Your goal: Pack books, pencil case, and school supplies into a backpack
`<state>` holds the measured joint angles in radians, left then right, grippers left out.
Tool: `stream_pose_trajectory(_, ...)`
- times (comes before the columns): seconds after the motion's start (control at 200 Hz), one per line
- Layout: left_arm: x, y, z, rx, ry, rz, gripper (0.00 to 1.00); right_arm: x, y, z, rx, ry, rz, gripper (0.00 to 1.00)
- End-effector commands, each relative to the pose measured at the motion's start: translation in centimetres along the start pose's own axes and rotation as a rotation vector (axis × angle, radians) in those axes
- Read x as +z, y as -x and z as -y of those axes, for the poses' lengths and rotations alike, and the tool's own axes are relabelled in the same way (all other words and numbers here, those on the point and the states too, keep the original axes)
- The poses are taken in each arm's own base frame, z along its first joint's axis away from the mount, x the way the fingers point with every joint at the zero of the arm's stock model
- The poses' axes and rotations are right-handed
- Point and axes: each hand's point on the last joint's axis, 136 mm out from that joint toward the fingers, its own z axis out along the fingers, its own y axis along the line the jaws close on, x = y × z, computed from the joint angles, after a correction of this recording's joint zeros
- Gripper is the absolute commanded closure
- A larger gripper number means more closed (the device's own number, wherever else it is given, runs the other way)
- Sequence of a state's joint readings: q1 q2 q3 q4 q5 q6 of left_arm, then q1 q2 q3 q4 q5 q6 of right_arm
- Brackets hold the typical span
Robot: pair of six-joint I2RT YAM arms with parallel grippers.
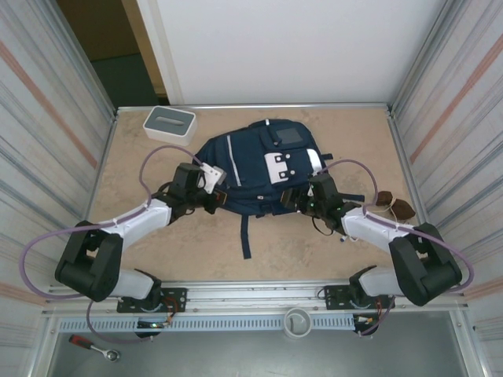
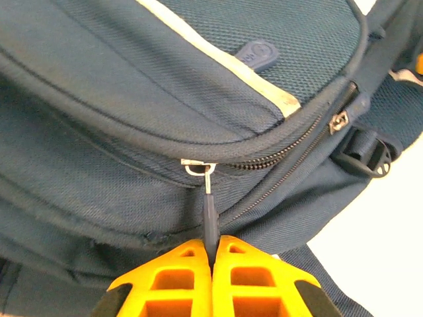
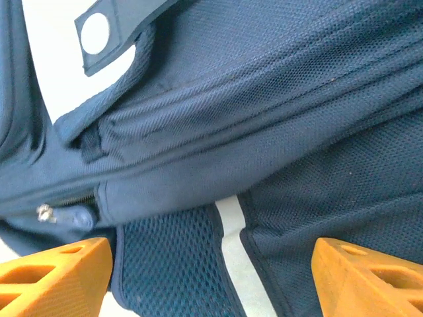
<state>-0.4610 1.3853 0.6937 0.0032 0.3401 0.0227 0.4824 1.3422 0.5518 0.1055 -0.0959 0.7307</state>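
My left hand [image 2: 211, 264] is pinched fully together on the slim dark zipper pull [image 2: 210, 221] of the large navy-blue fabric backpack [image 2: 132, 86]. My left wrist camera makes this plain. The tab runs straight up from between my orange fingers [image 2: 165, 284] to a small silver slider [image 2: 198, 166] on a curved zip line. A white stripe [image 2: 218, 56] crosses the panel above, and a black plastic buckle [image 2: 367, 158] sits off to one side.

The overhead camera gives the layout instead (the pull is too small to make out from up there). The backpack lies flat in the middle of the beige stone-patterned bench [image 1: 338, 243], front panel up, with a dark strap [image 1: 245, 236] trailing toward my bases. My left hand meets its near left edge and my right hand [image 1: 292, 200] its near right edge.

Up close, my right wrist camera shows that hand's orange fingers [image 3: 53, 274] spread wide, one at each lower corner, gripping nothing. Folds of navy fabric and a mesh-lined strap piece [image 3: 172, 257] lie in the gap between them, unclamped (I cannot tell whether a fingertip brushes the cloth).

Overhead also picks out a white rectangular box with a grey top [image 1: 169, 122] at the bench's far left corner, apart from the backpack. A small brown object [image 1: 397, 206] lies beside my right forearm, too small to identify.
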Motion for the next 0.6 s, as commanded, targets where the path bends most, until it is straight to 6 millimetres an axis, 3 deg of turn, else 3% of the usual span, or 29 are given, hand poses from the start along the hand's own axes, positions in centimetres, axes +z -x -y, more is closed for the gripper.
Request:
stream_pose_trajectory(0.0,0.4,0.2,3.5,0.082,-0.128,0.021,1.00,1.0,1.4,0.9,0.062,-0.060,0.040,0.25)
stream_pose_trajectory(0.17,1.0,-0.3,5.2,0.104,-0.178,0.016,1.00,1.6,4.0,3.2,0.035,-0.139,0.084,0.31)
stream_pose_trajectory(0.366,2.1,-0.3,6.2,0.117,-0.201,0.005,1.00,2.0,7.4,3.0,-0.057,-0.146,0.062,0.36)
stream_pose_trajectory(0.466,2.9,-0.2,5.7,0.098,-0.169,-0.003,1.00,1.6,7.5,2.6,-0.096,-0.141,0.063,0.36)
stream_pose_trajectory(0.596,3.9,-0.4,5.5,0.103,-0.128,-0.019,1.00,1.9,6.1,2.7,-0.095,-0.126,0.035,0.34)
